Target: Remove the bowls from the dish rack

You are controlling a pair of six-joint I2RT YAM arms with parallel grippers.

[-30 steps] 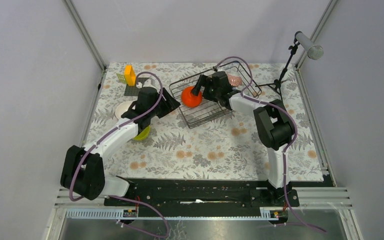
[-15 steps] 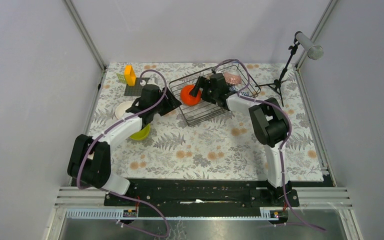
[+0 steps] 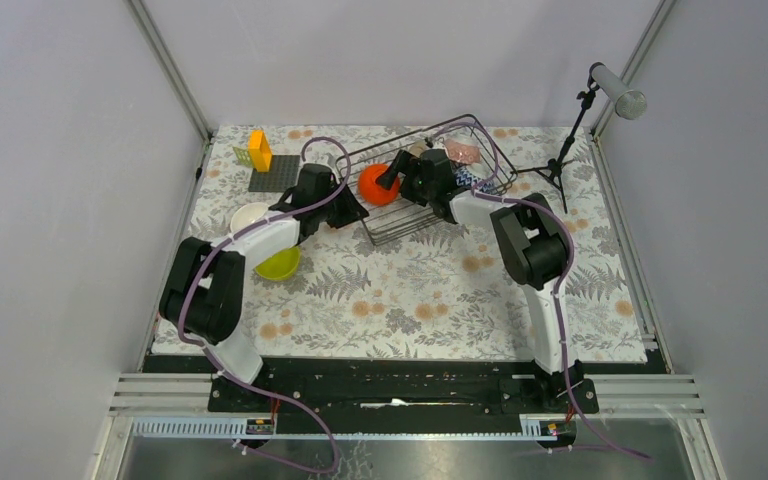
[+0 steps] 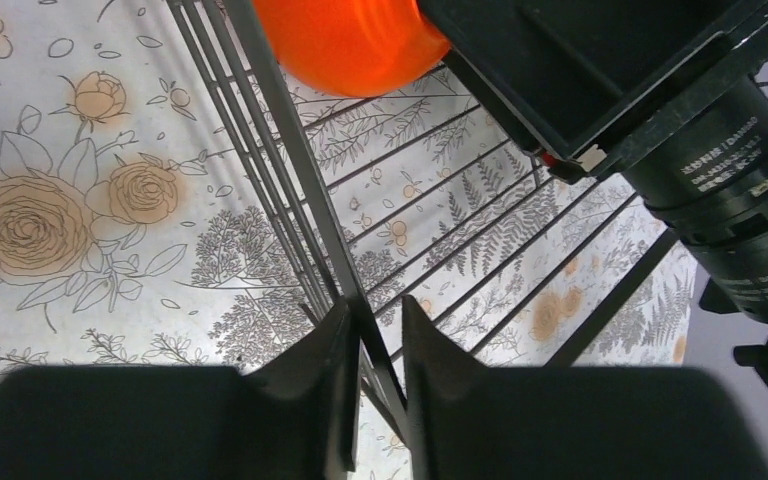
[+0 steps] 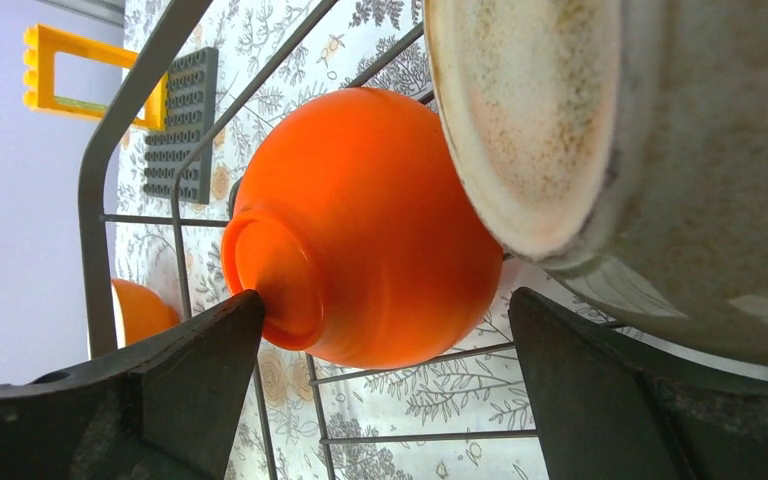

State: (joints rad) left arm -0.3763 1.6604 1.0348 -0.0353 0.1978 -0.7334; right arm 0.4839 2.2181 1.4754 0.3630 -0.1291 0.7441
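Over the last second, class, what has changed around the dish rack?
The left gripper moved to the dish rack and pinched its edge wire. The rack's far side tilted up with the orange bowl. The right gripper stays open around that bowl; the yellow-green bowl stayed put.

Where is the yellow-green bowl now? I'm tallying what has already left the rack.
In the top view the yellow-green bowl sits on the table left of the dish rack, under the left arm, just near of the cream bowl.

Both arms have white links with black joints and black bases. A purple cable runs along each arm. The left gripper [image 4: 373, 400] has black fingers; a black motor carries small white printed letters.
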